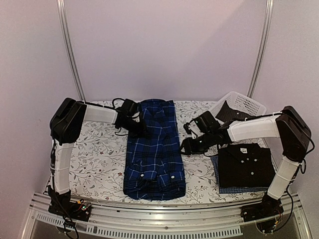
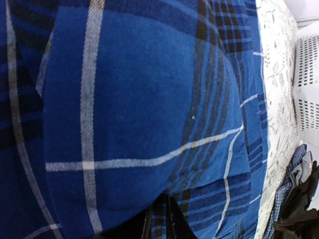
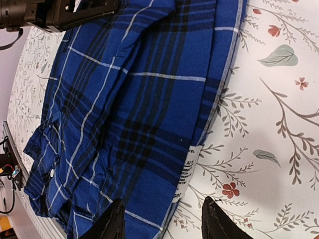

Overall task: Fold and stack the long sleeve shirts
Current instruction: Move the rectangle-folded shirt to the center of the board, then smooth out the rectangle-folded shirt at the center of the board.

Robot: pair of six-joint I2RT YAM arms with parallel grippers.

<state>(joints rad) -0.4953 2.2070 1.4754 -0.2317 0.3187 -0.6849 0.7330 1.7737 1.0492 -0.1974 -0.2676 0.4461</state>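
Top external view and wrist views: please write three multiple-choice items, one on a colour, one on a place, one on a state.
1. What colour are the thin lines on the plaid shirt? A red; B white; C yellow.
2. Where does the black shirt lie? A on the blue check shirt; B under the plaid shirt; C alone at the far left.
3. How is the right gripper? A shut on the plaid shirt; B shut on the black shirt; C open, holding nothing.
Key: 1 B, white lines cross the blue cloth; 2 A, blue check edges show beneath it; 3 C, its jaws stand apart, gripping nothing.
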